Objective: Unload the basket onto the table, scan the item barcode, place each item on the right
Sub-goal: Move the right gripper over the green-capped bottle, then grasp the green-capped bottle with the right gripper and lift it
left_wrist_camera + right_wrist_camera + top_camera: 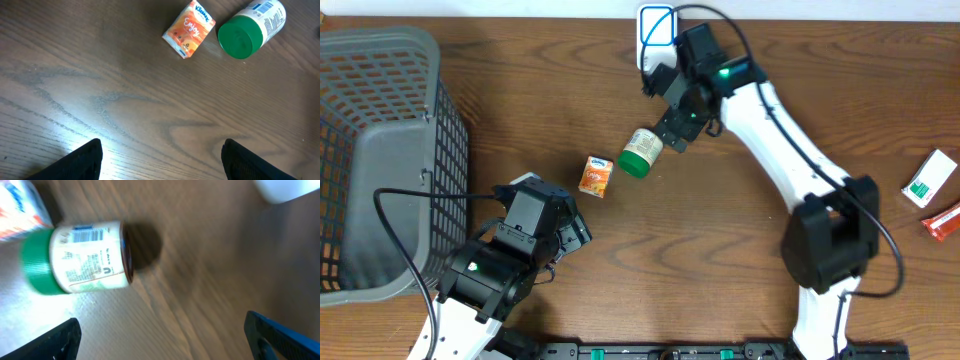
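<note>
From above, my right claw (660, 110) is spread wide and empty just beside the jar (642, 152), which lies on its side mid-bench, clear of the fingers. My left claw (552, 205) hangs open lower down, with the tissue packet (595, 176) between it and the jar. A white device (657, 30) at the far edge is probably the scanner, though I cannot confirm that. A basket (380, 150) fills the left side, and two small packs are at the right edge, the red one partly cut off.

Through my left wrist camera I see my dark fingertips (85, 160) at the bottom, apart with bare bench (125, 100) between them. The packet and the green-lidded jar are up top, close together.

My right wrist picture is smeared. The jar's barcode (84, 234) faces up, but I cannot read it, and the packet is only a blur in the corner.

I judge the jar to be the item to scan. It is round and lying down, so a nudge from one finger could roll it into the packet or turn the barcode under. A grip across the label would cover the code
</note>
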